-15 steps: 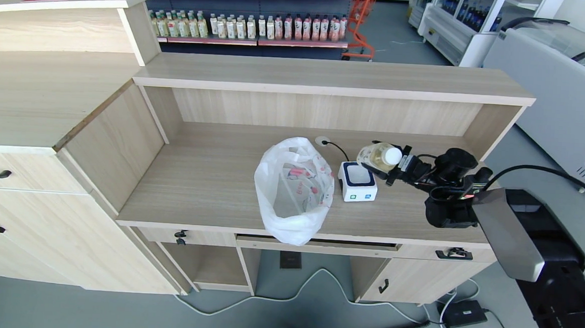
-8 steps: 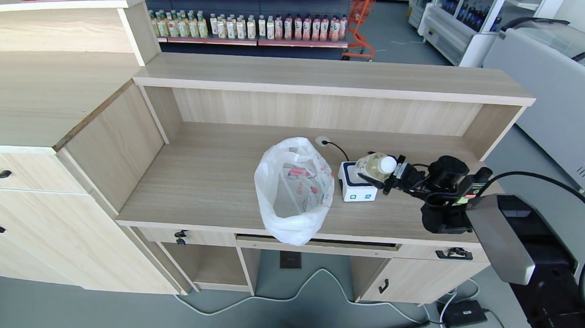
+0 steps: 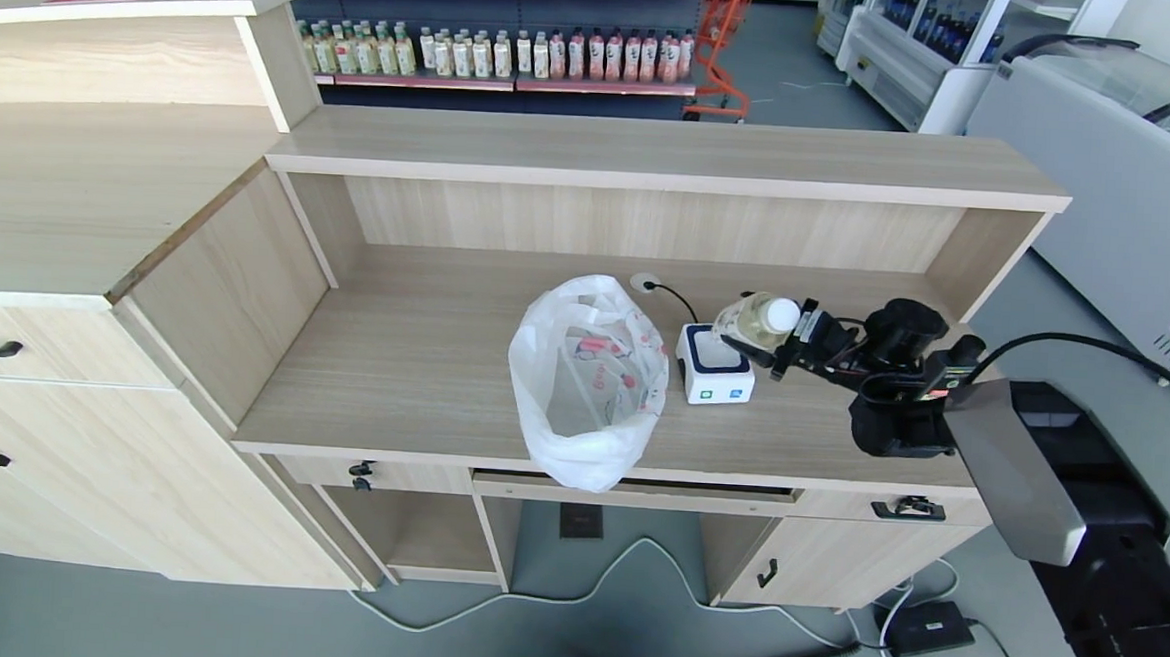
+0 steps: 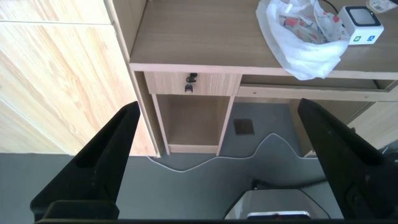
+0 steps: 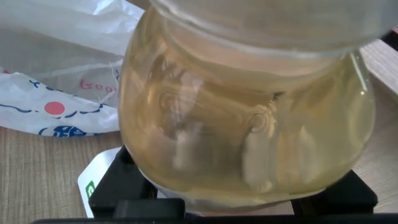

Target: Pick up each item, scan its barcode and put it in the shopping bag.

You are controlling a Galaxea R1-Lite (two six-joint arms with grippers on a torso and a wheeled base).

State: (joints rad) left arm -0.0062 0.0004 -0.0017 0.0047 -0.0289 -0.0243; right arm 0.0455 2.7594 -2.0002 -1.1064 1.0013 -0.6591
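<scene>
Above the scanner [image 3: 714, 365], the right gripper [image 3: 753, 337] is clasping a bottle [image 3: 746, 320] mid-scan, its drop into the shopping bag [image 3: 587, 384] pending.

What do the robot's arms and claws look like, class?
The right arm is black with rounded joints, a grey shell behind and a looping black cable. The right claw is black too. The left claw has two broad, flat black fingers.

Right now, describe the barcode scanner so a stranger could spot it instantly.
On the wooden counter, look just right of the white shopping bag. The scanner sits there: the only small white cube, with a dark top and a black cable behind it.
</scene>
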